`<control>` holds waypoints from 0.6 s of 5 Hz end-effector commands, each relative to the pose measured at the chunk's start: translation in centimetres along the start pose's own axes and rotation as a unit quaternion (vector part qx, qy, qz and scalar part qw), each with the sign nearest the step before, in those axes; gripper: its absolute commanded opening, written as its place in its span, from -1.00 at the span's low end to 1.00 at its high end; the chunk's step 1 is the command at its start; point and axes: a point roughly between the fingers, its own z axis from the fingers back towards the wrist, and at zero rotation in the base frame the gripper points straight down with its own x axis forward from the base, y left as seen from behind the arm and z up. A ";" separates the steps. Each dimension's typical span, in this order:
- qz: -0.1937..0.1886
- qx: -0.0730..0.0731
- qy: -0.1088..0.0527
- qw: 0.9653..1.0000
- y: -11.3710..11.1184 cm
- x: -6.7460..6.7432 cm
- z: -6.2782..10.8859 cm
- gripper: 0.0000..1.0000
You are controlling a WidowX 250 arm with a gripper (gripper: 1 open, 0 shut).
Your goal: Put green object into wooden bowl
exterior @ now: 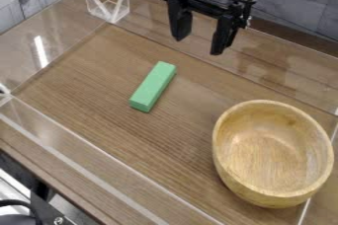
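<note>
Green object (153,86) lies flat on the wooden table (93,111), a bright bar set on a slant, its upper end toward the gripper and its lower end angled away to the left.

The gripper (200,37) hangs at the top centre of the view, pointing straight down, its black fingers (222,34) spread apart with nothing between them. Its tips stand above the tabletop, clear of the surface, and the dark wrist body rises out of the frame above them.

Clear low walls (53,135) fence the work surface along the near-left edge and along the far side, where a small folded transparent piece (106,7) stands up to the left of the gripper. Between gripper and block the wood is bare, as it is between block and bowl.

Relative to the gripper, the green object sits below and slightly to the left, near but not touching. The wooden bowl (231,130) rests lower right of the gripper, well apart from it and from the block, upright and hollow, close to the table's right edge.
</note>
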 end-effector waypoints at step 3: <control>-0.048 0.019 -0.020 0.998 4.6 -1.7 -5.1 1.00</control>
